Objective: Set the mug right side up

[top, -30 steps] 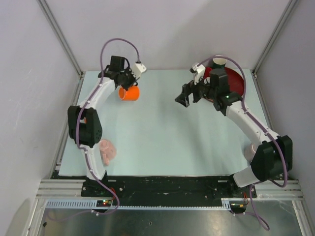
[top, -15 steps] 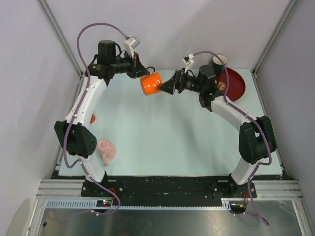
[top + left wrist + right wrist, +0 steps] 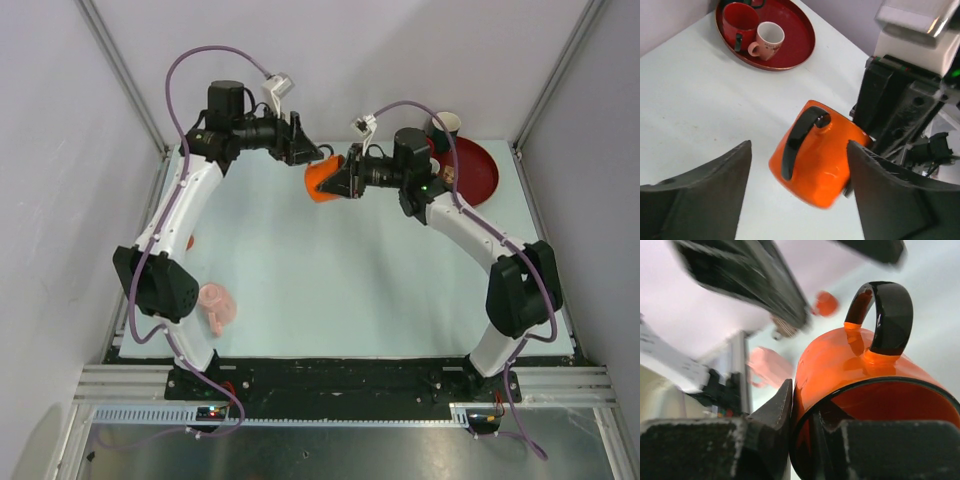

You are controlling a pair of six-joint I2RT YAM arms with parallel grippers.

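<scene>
The orange mug is held up over the far middle of the desk, tipped onto its side, with its black handle turned upward and its mouth facing the right pincer. That pincer is closed on the mug's rim: in the right wrist view one finger is seen outside the wall and the other inside the opening. The left pincer is spread wide, and the mug is framed between its two fingers in the left wrist view, with neither seen touching it. A red tray is set at the desk's far right corner; a red mug and a pale cup are carried upright in it, and the small marks on the pale cup cannot be read. A pink object is seen lying near the left arm's base.
</scene>
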